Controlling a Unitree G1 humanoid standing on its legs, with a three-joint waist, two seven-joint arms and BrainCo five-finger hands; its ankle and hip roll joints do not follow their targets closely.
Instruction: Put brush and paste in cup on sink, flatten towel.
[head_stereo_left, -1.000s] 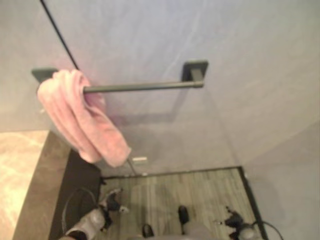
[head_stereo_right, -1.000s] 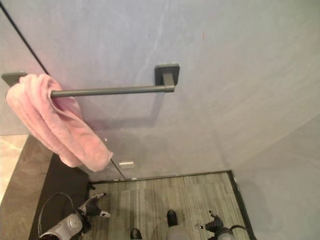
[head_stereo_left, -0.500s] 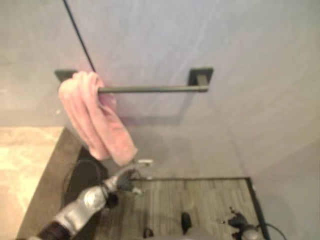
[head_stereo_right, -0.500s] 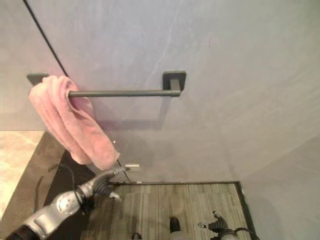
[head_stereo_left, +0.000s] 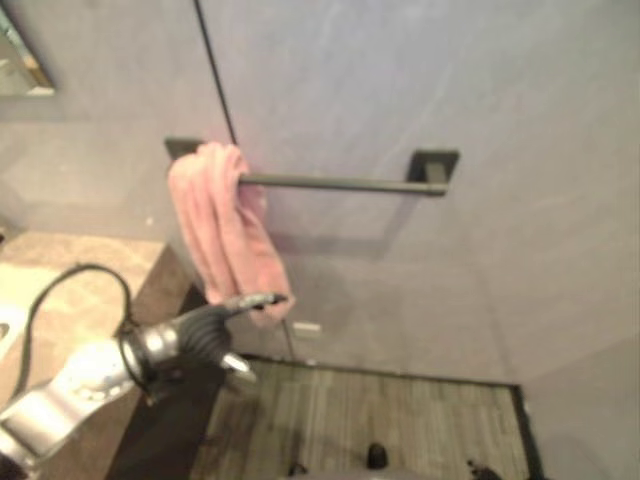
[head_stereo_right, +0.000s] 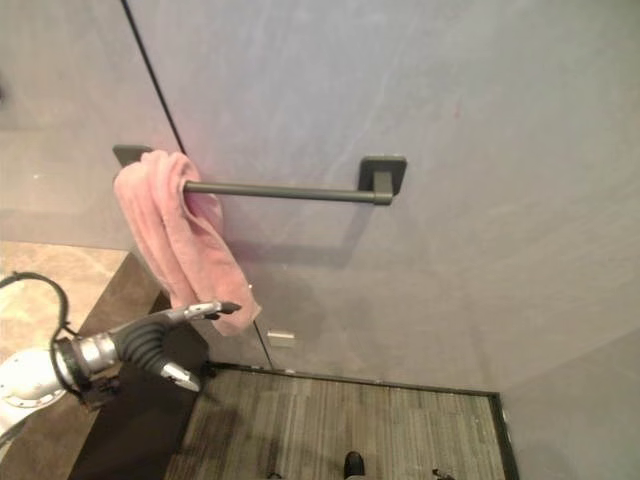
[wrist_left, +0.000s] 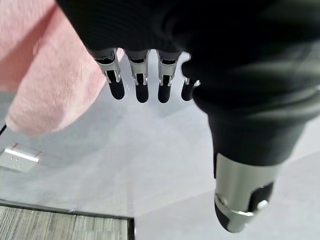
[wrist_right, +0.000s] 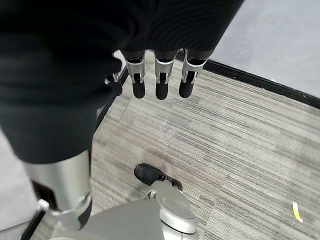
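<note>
A pink towel (head_stereo_right: 180, 240) hangs bunched at the left end of a dark wall rail (head_stereo_right: 290, 190). My left hand (head_stereo_right: 165, 335) is raised just below the towel's lower end, fingers straight and open, fingertips (wrist_left: 141, 92) close to the cloth (wrist_left: 47, 75) but apart from it. My right hand (wrist_right: 157, 75) hangs low over the floor, its fingers relaxed and holding nothing.
A beige stone counter (head_stereo_left: 70, 280) with a dark side panel (head_stereo_right: 135, 420) stands at the left. A grey wall carries the rail; a black line (head_stereo_right: 150, 70) runs down it. Striped grey floor (head_stereo_right: 340, 430) lies below. A mirror corner (head_stereo_left: 20, 65) shows at upper left.
My left hand has risen from near the floor up to the towel's lower end. The camera has turned left, so the rail and towel sit further right in the picture.
</note>
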